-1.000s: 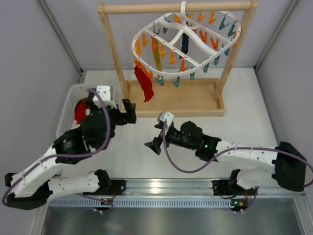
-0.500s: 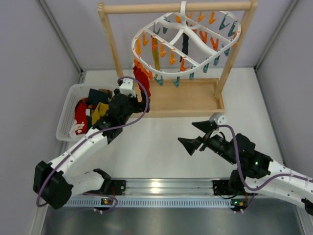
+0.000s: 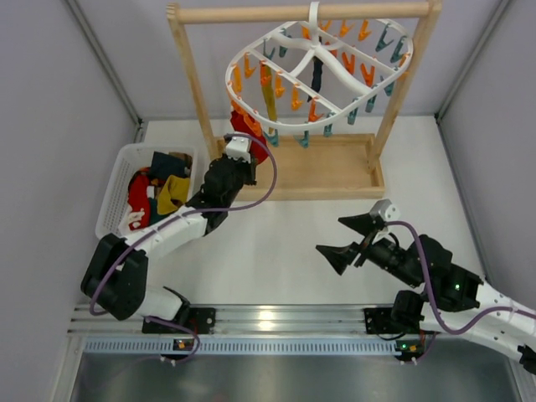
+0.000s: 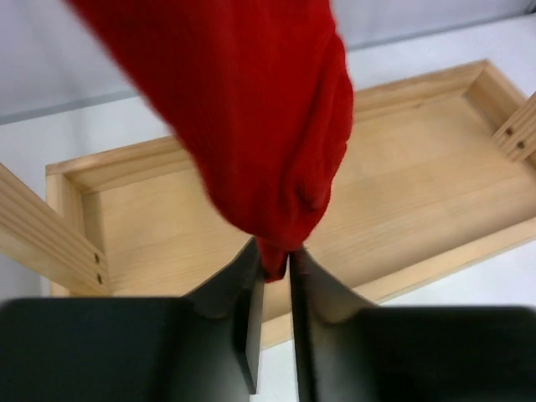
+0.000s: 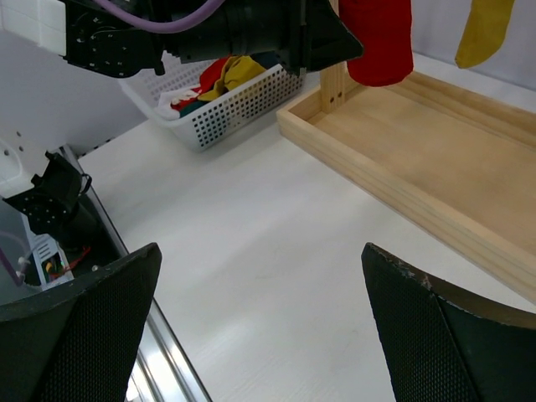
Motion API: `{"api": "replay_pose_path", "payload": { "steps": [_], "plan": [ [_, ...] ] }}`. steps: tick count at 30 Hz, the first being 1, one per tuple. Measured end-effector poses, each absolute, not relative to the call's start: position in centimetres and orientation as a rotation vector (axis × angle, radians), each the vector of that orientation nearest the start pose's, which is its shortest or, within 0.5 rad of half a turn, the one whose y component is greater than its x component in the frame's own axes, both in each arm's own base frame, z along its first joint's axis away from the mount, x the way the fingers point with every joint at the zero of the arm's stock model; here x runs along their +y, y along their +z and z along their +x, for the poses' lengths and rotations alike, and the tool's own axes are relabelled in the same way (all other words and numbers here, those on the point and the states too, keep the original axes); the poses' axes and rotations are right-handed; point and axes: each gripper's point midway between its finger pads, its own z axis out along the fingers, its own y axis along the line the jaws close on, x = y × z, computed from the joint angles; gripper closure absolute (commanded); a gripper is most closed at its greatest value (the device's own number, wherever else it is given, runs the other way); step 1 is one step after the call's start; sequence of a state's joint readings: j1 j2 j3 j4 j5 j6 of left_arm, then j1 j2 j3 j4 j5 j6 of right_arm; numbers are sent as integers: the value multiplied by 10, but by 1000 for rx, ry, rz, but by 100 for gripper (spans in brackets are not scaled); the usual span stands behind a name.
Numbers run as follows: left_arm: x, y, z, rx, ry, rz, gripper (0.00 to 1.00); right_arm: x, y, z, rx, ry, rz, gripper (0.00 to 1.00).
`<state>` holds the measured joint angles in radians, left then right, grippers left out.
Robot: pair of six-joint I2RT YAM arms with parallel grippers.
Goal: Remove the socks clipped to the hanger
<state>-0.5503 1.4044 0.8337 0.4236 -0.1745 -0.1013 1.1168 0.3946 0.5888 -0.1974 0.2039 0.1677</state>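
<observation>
The left gripper's [image 4: 272, 270] jaws are clamped on the lowest tip of a red sock [image 4: 251, 109], with only a sliver of cloth between them. Gripping that low, under the hanging weight, looks meant to allow a lift that would bring the sock's tip up toward the ring. Which clip holds it cannot be made out. In the top view the sock [image 3: 241, 126] hangs from about 8 o'clock on the hanger [image 3: 316, 50], a white oval ring hooked over the top bar of the wooden rack [image 3: 251, 13] at the table's [image 3: 276, 260] 12 o'clock.

A yellow sock [image 3: 268, 100] and a dark sock [image 3: 316, 79] are also clipped nearer the ring's middle, so the job is partly done. The white basket [image 3: 113, 193] at 9 o'clock, beside the left arm, already holds several socks and is probably where the red one came from.

The right gripper [image 3: 332, 236] has its jaws wide apart and empty. It is held well up at about 4 o'clock, well away from the rack, apparently keeping out of the way. Its wrist camera looks across at the sock and the rack's base tray [image 5: 435, 159].

No brand, label or lettering can be read anywhere.
</observation>
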Motion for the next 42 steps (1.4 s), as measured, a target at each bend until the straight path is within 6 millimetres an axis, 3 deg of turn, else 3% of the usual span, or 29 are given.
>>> {"api": "replay_pose_path", "payload": {
  "steps": [1,5,9,15,21,24,28,31,36,42],
  "plan": [
    [-217,220,400,1691,-333,247,100,214,279,137,1526,838,-598,0],
    [-232,239,386,1628,-289,228,100,213,279,138,1528,825,-599,0],
    [-255,250,363,1598,-211,225,100,208,298,142,1512,811,-561,1],
    [-285,260,333,1572,-89,217,100,189,347,152,1457,777,-427,4],
    [-305,261,308,1567,33,231,100,162,414,160,1379,748,-271,8],
    [-307,264,303,1566,96,214,100,160,447,164,1355,734,-248,9],
    [-308,271,297,1564,164,176,100,185,487,178,1363,693,-283,8],
    [-314,279,291,1559,183,164,100,215,494,191,1405,652,-347,9],
    [-334,286,279,1550,190,178,100,270,481,213,1503,580,-473,12],
    [-347,274,270,1553,230,233,100,306,451,227,1587,523,-583,17]
  ]
}}
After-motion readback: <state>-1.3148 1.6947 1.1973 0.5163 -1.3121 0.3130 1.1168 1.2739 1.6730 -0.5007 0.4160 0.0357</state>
